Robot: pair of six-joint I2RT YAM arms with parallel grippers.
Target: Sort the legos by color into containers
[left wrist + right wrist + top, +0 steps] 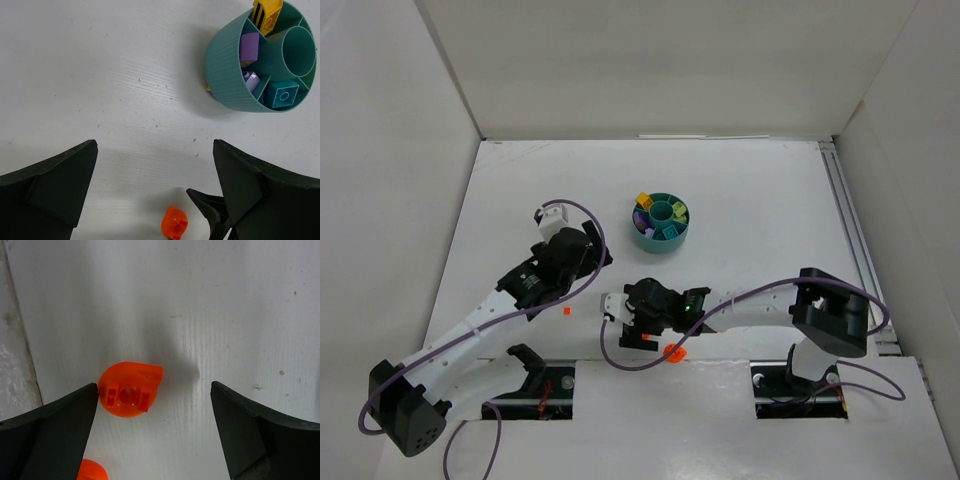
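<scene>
Black fingers [50, 430] of the right gripper [154, 386] are hanging wide apart over the white table [225, 300], gripping nothing and straddling a round orange lego [129, 390] that is lying flat, close to the finger on the picture's left and well clear of the other, while a second orange piece [92, 471] is peeking in at the bottom edge, just beside that same finger; across the table the left gripper [155, 144] is likewise standing open and empty, a small orange piece [174, 222] lying low in its view and the teal dish [235, 75] sitting ahead to its right, holding a yellow piece [265, 15], purple pieces [248, 47] and a turquoise piece [284, 95] in its curved sections, the centre cup looking empty; the likely trouble is the off-centre line-up, since a closing near finger would be meeting the round lego first and could be pushing it sideways or squirting it out of the jaws, or a descending finger could be landing on the neighbouring orange piece and knocking it away
</scene>
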